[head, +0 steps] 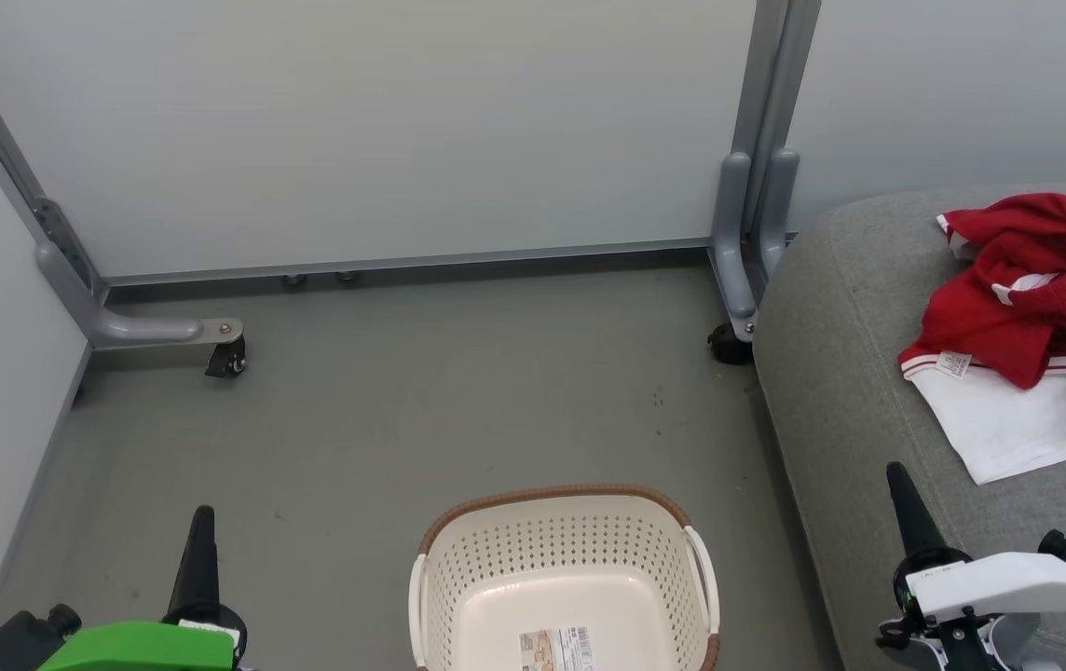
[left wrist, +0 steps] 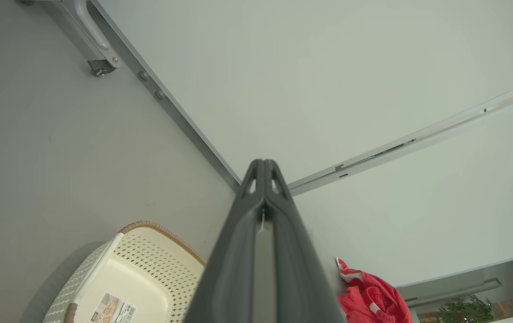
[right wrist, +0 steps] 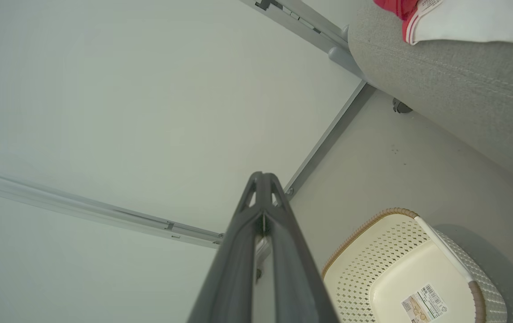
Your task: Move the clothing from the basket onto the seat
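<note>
Clothing (head: pixel 1022 317) is lying heaped on the seat (head: pixel 850 391), apart from the bare basket (head: pixel 566 550) on the floor (head: pixel 403 401), so the left fingers (head: pixel 199 559) and right fingers (head: pixel 908 517) are hanging clenched on nothing, seemingly finished.

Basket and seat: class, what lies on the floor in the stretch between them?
Bare grey floor separates the basket from the seat, with nothing lying on it. The head view shows this, and the right wrist view agrees.
</note>
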